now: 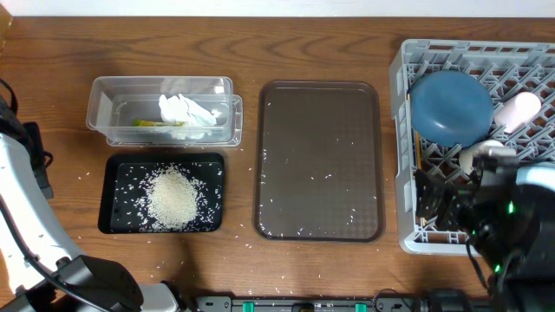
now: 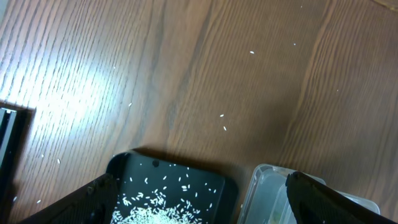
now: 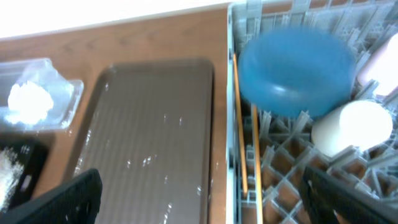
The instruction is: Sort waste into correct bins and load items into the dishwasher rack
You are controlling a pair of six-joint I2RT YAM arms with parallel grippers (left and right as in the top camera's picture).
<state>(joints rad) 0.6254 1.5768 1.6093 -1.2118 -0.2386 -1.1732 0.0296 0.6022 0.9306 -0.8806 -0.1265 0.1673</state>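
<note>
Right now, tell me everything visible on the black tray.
The black tray is shallow, rectangular with rounded corners, plastic by its look. It lies flat on the wooden table, close beside the clear tub. A heap of white rice sits in its middle, loose grains around it. Nothing else rests on it.

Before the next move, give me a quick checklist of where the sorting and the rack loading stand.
Rice heap in black tray: ok.
Napkin and wrapper in clear tub: ok.
Stray grains on brown tray and table: not ok.
Blue dish, pink cup, white cup, chopsticks in rack: ok.
Light-blue bowl in rack: cannot tell.
Left tool and right tool open, empty: ok.
</note>
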